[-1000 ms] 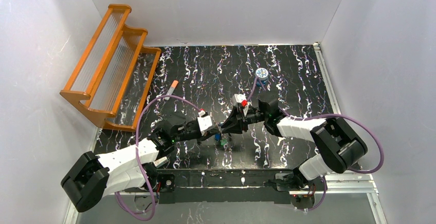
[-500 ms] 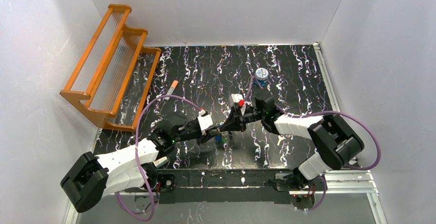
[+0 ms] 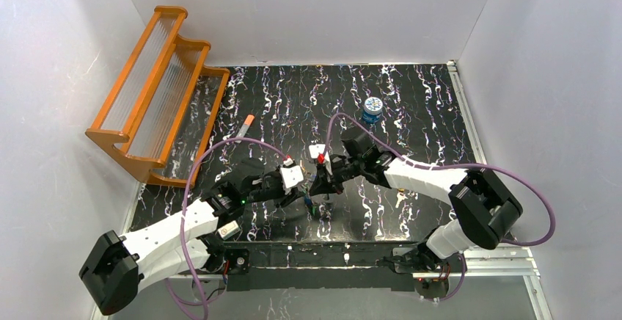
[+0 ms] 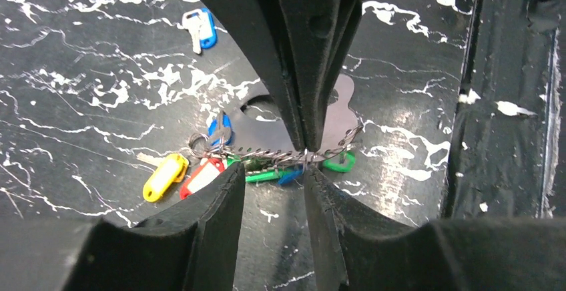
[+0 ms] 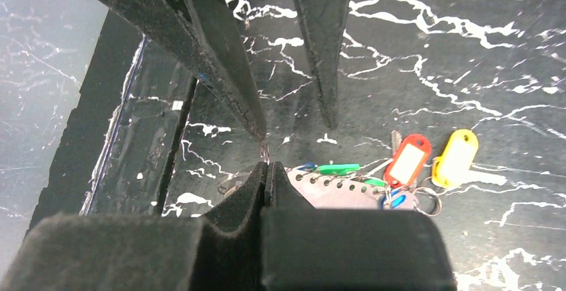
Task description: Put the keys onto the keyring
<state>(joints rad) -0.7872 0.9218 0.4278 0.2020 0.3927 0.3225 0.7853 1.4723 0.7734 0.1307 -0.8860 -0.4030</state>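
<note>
From the keys [image 4: 200, 176] I see the tin [image 3: 373, 105] behind to the right, the tube [image 3: 246, 124] behind left, the rack [image 3: 158, 85] farther left.

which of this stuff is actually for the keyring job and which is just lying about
For the job: keyring, pinched in the right pincer; yellow key, red key, green key, loose blue key; left pincer, open.
Lying about: orange rack, blue tin, orange-tipped tube.
</note>
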